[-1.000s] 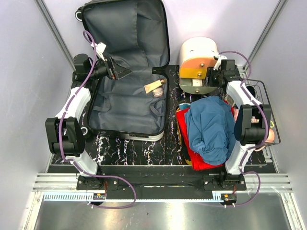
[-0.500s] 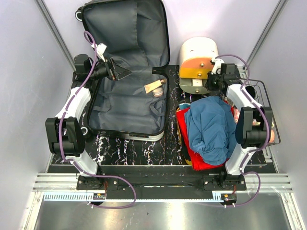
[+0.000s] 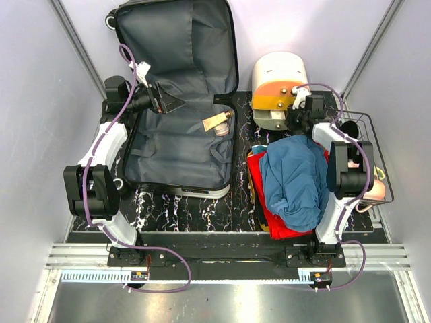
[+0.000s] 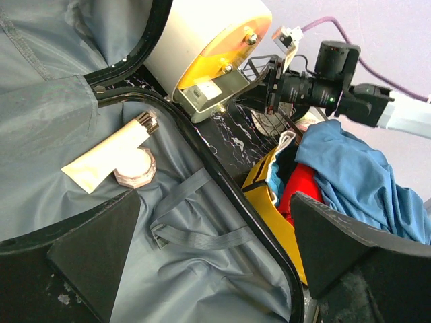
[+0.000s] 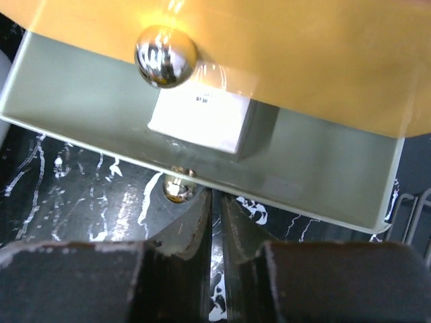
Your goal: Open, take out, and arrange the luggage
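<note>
The luggage (image 3: 176, 145) lies open at the left, its lid (image 3: 178, 44) leaning on the back wall, grey lining showing. A cream tube (image 4: 108, 156) and a pink jar (image 4: 133, 168) rest in the lower half near its right rim. My left gripper (image 3: 168, 101) hovers over the lining, open and empty, as the left wrist view (image 4: 212, 222) shows. My right gripper (image 5: 217, 202) is shut to a thin slit with nothing in it. It sits against the lower drawer front of the white-and-orange drawer box (image 3: 277, 84), just right of a small brass knob (image 5: 178, 188).
Blue clothing (image 3: 296, 178) is heaped over red clothing (image 3: 259, 175) in a yellow-orange tray (image 4: 283, 222) right of the luggage. A wire basket (image 3: 367, 128) stands at the far right. A chrome knob (image 5: 165, 55) is on the orange upper drawer.
My right gripper has moved down a little at the drawer box's front and its jaws have closed from a wider gap. The left arm has not moved.
</note>
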